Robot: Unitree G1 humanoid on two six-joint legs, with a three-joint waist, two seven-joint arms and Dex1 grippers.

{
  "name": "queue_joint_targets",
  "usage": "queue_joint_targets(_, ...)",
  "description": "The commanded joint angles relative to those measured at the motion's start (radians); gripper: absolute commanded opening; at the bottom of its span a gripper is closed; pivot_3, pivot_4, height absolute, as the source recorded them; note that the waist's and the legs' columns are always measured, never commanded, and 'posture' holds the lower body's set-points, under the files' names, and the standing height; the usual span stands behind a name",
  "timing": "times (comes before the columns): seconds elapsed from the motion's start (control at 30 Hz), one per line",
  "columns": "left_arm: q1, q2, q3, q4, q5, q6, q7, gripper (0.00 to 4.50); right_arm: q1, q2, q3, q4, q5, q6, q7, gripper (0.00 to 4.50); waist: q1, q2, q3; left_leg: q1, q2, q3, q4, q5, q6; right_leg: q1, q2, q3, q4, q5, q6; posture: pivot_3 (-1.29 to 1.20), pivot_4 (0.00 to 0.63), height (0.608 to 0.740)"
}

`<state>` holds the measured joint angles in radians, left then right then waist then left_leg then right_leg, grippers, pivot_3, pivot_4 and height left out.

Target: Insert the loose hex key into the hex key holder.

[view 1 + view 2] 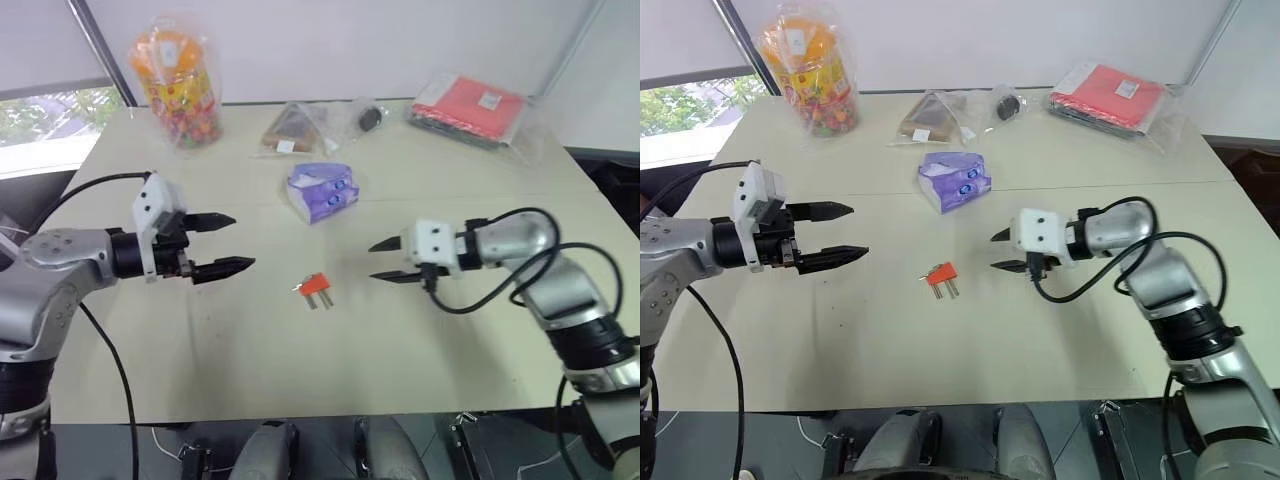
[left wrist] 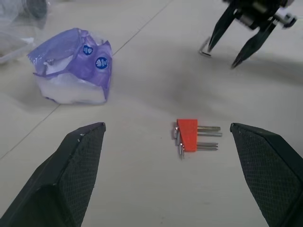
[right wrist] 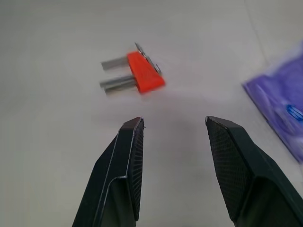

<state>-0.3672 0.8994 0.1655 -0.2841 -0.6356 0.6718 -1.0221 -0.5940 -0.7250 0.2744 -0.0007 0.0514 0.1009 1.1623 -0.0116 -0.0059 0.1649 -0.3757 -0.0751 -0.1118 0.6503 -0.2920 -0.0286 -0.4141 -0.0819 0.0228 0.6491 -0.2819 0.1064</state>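
Black-fingered hands [image 1: 218,243] [image 1: 385,261] level, open, flanking red hex key holder [image 1: 316,284].

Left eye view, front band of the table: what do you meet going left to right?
Left gripper → hex key holder → right gripper.
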Motion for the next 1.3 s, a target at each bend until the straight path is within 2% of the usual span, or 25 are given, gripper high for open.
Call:
queue_joint_targets(0.03,-0.003,0.005,0.005,-0.032,0.000,-0.008,0.004,4.41,-0.041,0.084,0.026,0.108,-0.094,-0.151,-0.124,2.13,-0.001,0.000,0.000,0.000,0.000,0.000,0.000,0.000,-0.001,0.000,0.000,0.000,0.000,0.000,0.000,0.00,0.150,0.740)
queue_joint_targets(0.1,0.006,0.008,0.009,-0.044,-0.004,0.001,0.008,4.41,-0.044,0.135,0.042,0.178,-0.137,-0.200,-0.183,2.13,-0.003,0.000,0.000,0.000,0.000,0.000,0.000,0.001,-0.002,0.000,0.000,0.000,0.000,0.000,0.000,0.00,0.150,0.740)
queue_joint_targets(0.4,0.042,0.019,0.033,-0.084,-0.013,0.020,0.018,4.41,-0.008,0.202,0.085,0.265,-0.176,-0.284,-0.199,2.13,-0.004,0.000,0.000,0.000,0.000,0.000,0.000,0.002,-0.003,-0.002,0.001,0.000,0.002,0.000,0.000,0.00,0.150,0.740)
queue_joint_targets(0.57,0.052,0.023,0.036,-0.091,-0.017,0.020,0.023,4.41,0.024,0.219,0.093,0.208,-0.146,-0.239,-0.161,2.13,-0.004,0.000,0.000,0.000,0.000,0.000,0.000,0.002,-0.003,-0.002,0.001,0.000,0.002,0.000,0.000,0.00,0.150,0.740)
queue_joint_targets(0.97,0.053,0.017,0.036,-0.103,-0.025,0.030,0.034,4.41,0.028,0.303,0.102,0.179,-0.153,-0.186,-0.192,2.13,-0.006,0.000,0.000,0.000,0.000,0.000,0.000,0.002,-0.003,-0.002,0.001,0.000,0.003,0.000,0.000,0.00,0.150,0.740)
queue_joint_targets(1.13,0.057,0.017,0.036,-0.112,-0.024,0.035,0.037,4.41,0.017,0.329,0.103,0.209,-0.153,-0.164,-0.192,2.13,-0.006,0.000,0.000,0.000,0.000,0.000,0.000,0.002,-0.004,-0.003,0.001,0.000,0.003,0.000,0.000,0.00,0.150,0.740)
queue_joint_targets(1.3,0.057,0.018,0.031,-0.111,-0.020,0.033,0.035,4.41,-0.009,0.325,0.117,0.290,-0.136,-0.117,-0.117,2.13,-0.006,0.000,0.000,0.000,0.000,0.000,0.000,0.002,-0.004,-0.003,0.001,0.000,0.003,0.000,0.000,0.00,0.150,0.740)
